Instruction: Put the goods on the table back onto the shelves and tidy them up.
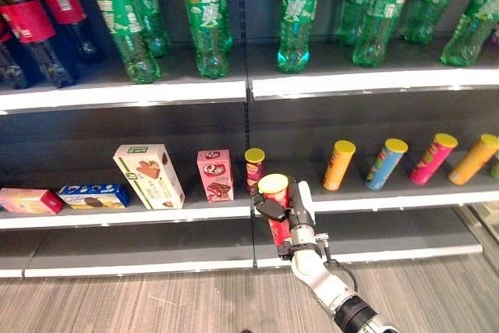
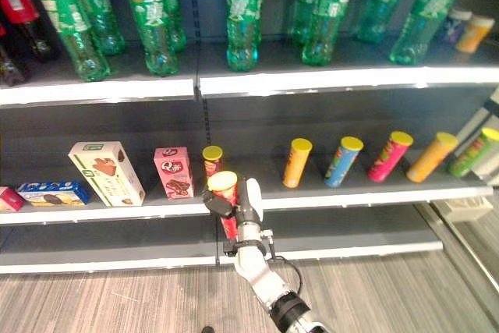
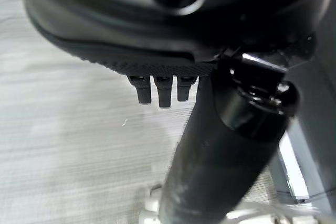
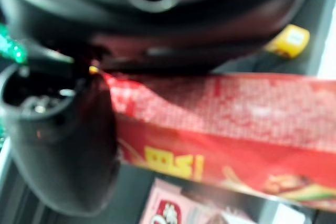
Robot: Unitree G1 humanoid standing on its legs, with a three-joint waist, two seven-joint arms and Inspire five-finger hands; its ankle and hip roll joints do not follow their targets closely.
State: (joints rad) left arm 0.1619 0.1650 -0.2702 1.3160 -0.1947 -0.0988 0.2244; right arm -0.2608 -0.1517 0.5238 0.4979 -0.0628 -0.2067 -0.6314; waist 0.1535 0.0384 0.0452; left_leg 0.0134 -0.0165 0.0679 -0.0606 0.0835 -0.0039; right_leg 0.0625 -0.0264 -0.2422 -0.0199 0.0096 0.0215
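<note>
A red chip can [image 1: 274, 187] with a pale yellow lid stands upright in my right hand [image 1: 301, 222], whose fingers and thumb are curled round its body. It hangs just in front of the middle shelf [image 1: 390, 200], a little right of a dark red can [image 1: 254, 167] that stands on that shelf. Up close, the can's red wall [image 4: 236, 124] runs past my thumb [image 4: 58, 145]. My left hand [image 3: 163, 90] hangs over the grey floor, fingers relaxed and holding nothing.
Further right on the middle shelf lean orange [image 1: 338, 164], blue [image 1: 386, 163], pink [image 1: 433, 158] and orange [image 1: 473, 159] cans. To the left stand a pink box [image 1: 215, 175], a white-green box [image 1: 148, 175] and a flat blue box [image 1: 93, 196]. Green bottles [image 1: 204, 13] line the top shelf.
</note>
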